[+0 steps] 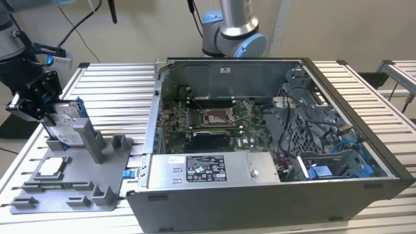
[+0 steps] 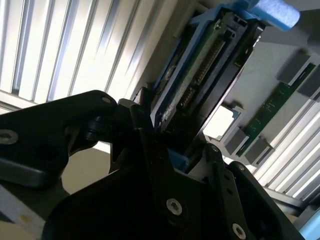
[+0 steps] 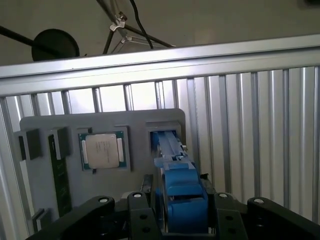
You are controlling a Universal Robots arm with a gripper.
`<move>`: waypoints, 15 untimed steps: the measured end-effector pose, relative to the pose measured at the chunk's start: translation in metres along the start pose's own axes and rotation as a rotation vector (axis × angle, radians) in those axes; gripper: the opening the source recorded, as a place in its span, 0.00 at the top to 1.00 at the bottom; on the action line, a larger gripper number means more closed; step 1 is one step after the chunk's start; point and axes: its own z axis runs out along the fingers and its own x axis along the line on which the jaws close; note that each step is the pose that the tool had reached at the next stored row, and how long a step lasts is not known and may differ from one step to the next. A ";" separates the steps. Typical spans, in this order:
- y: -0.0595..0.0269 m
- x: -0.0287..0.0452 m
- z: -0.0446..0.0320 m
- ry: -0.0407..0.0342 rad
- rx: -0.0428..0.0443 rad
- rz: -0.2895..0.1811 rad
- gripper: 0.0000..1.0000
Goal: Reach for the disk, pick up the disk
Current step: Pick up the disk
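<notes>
The disk [image 1: 66, 129] stands on edge in a slot of the grey fixture [image 1: 97, 187] at the exterior view's left, its white label and blue rails showing. My gripper [image 1: 48, 109] sits at its upper end with one finger on each side. In the first wrist view the disk's blue rail [image 3: 172, 150] runs from the slot up between the black fingers of the gripper [image 3: 182, 210]. In the second wrist view the disk's [image 2: 200, 70] green circuit-board edge lies between the fingers of the gripper [image 2: 172, 145]. The gripper is open around the disk.
A square silvery chip [image 1: 52, 167] [image 3: 102, 150] and a green memory stick [image 3: 59, 175] lie in the same fixture beside the disk. An open computer case [image 1: 260, 146] fills the slatted table's middle and right. Another arm's base [image 1: 231, 34] stands behind it.
</notes>
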 end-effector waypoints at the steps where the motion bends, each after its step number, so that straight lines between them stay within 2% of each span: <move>1: 0.0000 0.0000 0.0005 -0.0003 0.0001 0.000 0.00; 15: 0.0004 0.0001 0.0064 -0.0017 -0.0002 0.000 0.00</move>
